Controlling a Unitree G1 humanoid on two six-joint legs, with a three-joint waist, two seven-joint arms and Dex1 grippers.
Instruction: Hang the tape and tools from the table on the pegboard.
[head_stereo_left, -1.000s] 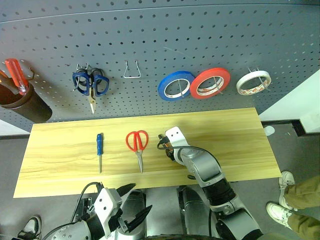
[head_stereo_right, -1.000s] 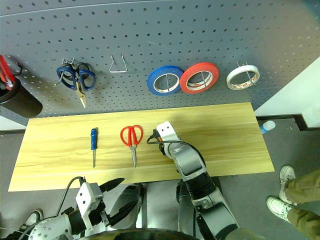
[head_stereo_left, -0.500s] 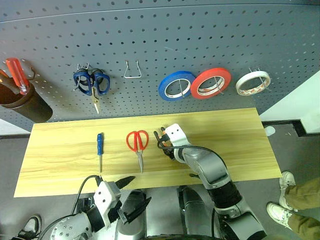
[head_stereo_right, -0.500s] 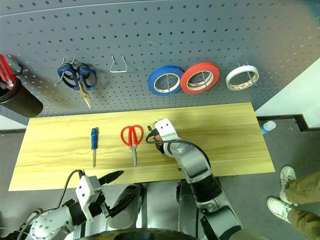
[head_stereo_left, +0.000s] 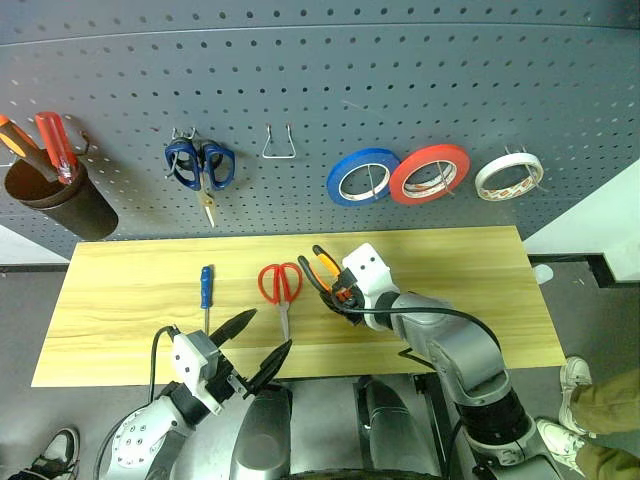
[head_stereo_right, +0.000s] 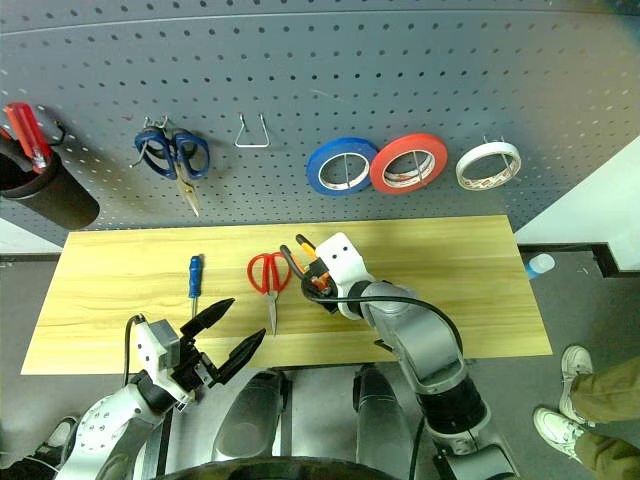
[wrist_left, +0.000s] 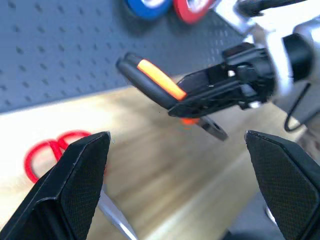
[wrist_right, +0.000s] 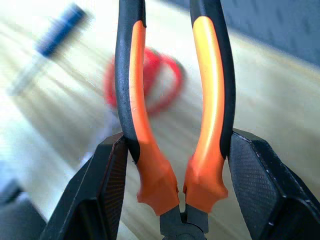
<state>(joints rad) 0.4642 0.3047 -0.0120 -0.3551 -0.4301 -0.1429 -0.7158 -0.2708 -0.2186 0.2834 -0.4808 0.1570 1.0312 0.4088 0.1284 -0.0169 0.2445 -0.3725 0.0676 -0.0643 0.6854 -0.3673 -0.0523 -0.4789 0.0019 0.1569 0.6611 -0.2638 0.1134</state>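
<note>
The right gripper (wrist_right: 175, 185) is clamped on the pliers (head_stereo_left: 326, 277), held up over the table (head_stereo_left: 480, 290). The left gripper (head_stereo_left: 251, 340) waits wide open. Next job, I think: lift the pliers to the empty hook (head_stereo_left: 279, 143) on the pegboard (head_stereo_left: 400, 80).

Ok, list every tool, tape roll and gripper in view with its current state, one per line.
pliers: held off the table
right gripper: shut on pliers
left gripper: open, empty
red-handled scissors: lying on table
blue-handled screwdriver: lying on table
whitish tape: hung on pegboard
blue-handled scissors: hung on pegboard
</note>
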